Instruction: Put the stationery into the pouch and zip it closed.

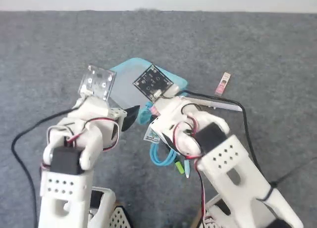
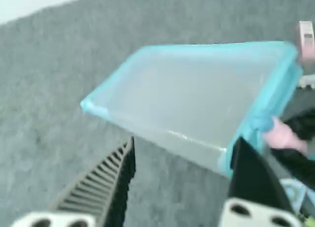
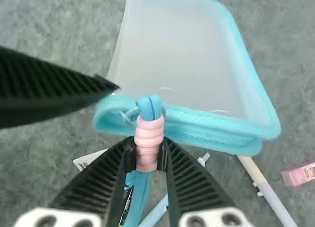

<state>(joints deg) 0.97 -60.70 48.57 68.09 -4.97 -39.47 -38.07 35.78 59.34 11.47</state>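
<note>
Pouch: see-through pouch [image 1: 124, 87] [image 2: 197, 99] [image 3: 182, 54] with a blue rim, lying around the middle of the grey bench [image 1: 257, 45], its mouth turned toward the arms.
Right tool [image 1: 152, 111] [image 3: 146, 148]: closed on a pink ribbed piece [image 3: 147, 138] threaded on a blue cord [image 3: 149, 106]; the piece is at the pouch's blue rim, touching it.
Left tool [image 1: 130, 118] [image 2: 186, 148]: open, nothing between its fingers; one finger [image 3: 54, 89] has its tip at the rim, beside the pink piece.
Cord loop [image 1: 161, 156]: blue, lying under the right arm on the near side of the pouch.
Eraser [image 1: 223, 83] [image 3: 299, 174]: small pink block, right of the pouch, apart from it.
Pen [image 1: 225, 105] [image 3: 266, 187]: pale, just beside the pouch's right corner, nearer the arms than the eraser.
Paper tag [image 1: 150, 135] [image 3: 88, 160]: flat on the bench under the right tool.
</note>
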